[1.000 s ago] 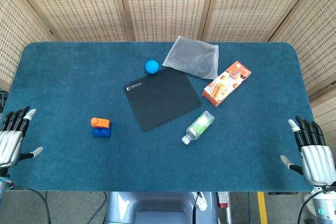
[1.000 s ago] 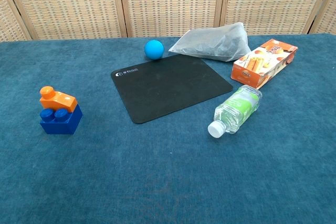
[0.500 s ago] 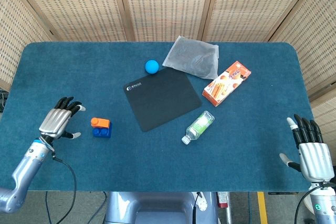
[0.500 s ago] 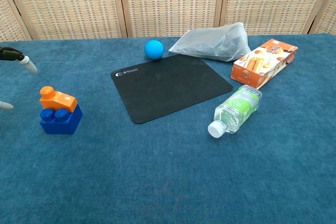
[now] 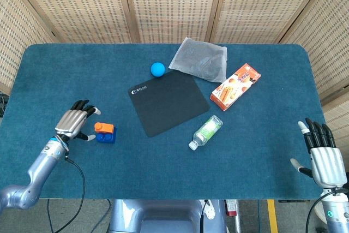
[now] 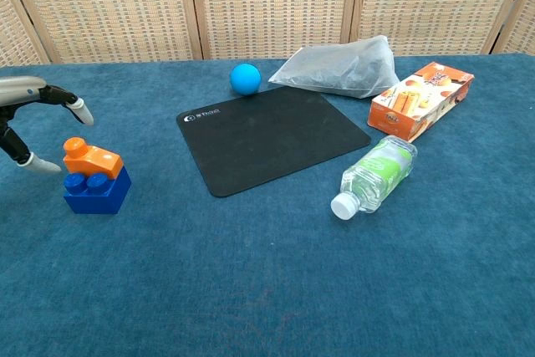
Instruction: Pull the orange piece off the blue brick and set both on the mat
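The orange piece [image 5: 103,127] [image 6: 91,157] sits on top of the blue brick [image 5: 106,136] [image 6: 98,191], left of the black mat [image 5: 169,102] [image 6: 272,136]. My left hand [image 5: 76,120] [image 6: 35,119] hovers just left of the stacked pieces, fingers spread and empty, not touching them. My right hand [image 5: 323,153] stays at the table's front right corner, fingers apart and holding nothing; the chest view does not show it.
A blue ball [image 5: 157,69] and a grey plastic bag [image 5: 200,60] lie behind the mat. An orange snack box [image 5: 235,86] and a lying clear bottle [image 5: 206,131] are to its right. Bare blue cloth surrounds the brick.
My left hand has come in from the table's left edge toward the brick, ending close beside it. The right hand has barely shifted.
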Robot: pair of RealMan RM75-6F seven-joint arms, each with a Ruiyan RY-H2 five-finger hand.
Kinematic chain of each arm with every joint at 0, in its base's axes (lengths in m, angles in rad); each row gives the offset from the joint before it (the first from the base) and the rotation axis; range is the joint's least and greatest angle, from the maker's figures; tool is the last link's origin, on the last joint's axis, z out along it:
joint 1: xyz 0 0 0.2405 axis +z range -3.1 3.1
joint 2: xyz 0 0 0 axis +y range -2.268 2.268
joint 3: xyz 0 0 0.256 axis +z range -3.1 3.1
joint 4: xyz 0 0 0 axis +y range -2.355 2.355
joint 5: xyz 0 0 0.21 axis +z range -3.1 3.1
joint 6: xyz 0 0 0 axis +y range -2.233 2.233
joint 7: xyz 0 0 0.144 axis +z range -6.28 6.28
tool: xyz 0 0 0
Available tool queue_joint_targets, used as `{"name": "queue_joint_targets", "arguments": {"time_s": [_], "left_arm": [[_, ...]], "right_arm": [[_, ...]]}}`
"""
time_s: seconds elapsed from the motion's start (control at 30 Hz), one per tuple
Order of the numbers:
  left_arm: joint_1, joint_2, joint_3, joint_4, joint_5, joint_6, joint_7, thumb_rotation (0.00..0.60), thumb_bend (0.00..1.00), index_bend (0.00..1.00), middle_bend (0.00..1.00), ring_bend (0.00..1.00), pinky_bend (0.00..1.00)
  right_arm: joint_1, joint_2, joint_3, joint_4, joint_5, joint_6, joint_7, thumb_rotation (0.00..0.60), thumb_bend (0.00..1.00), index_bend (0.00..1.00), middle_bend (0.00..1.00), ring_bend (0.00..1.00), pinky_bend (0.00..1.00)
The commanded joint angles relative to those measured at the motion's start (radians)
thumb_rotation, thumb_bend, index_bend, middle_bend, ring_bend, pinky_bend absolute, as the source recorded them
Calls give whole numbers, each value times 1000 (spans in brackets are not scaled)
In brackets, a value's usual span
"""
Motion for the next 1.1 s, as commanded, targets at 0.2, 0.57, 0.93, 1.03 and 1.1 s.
{"name": "queue_joint_targets", "arguments": {"time_s": [0.2, 0.57, 0.93, 1.03, 1.1], "left_arm": [[-43, -31, 5, 2, -84, -14, 71, 600, 221, 321, 269, 0, 0], [-69, -41, 16, 13, -130, -21, 62, 600, 302, 535, 484, 0, 0], [-18, 30, -64, -45, -81, 35, -200, 600, 372, 637, 573, 6, 0], [19, 41, -112, -50, -8, 65, -419, 600, 385, 637, 574, 6, 0], [71, 37, -208, -105, 19, 39, -860, 600, 391, 637, 574, 6, 0]], "right_arm": [[2, -6, 3, 15, 2, 2, 12, 600, 0, 0, 0, 0, 0], [5, -8, 5, 23, 9, -3, 24, 600, 0, 0, 0, 0, 0], [7, -11, 2, 23, 6, -5, 21, 600, 0, 0, 0, 0, 0], [7, -12, 1, 23, 3, -4, 20, 600, 0, 0, 0, 0, 0], [12, -10, 1, 12, 1, -10, 41, 600, 0, 0, 0, 0, 0]]}}
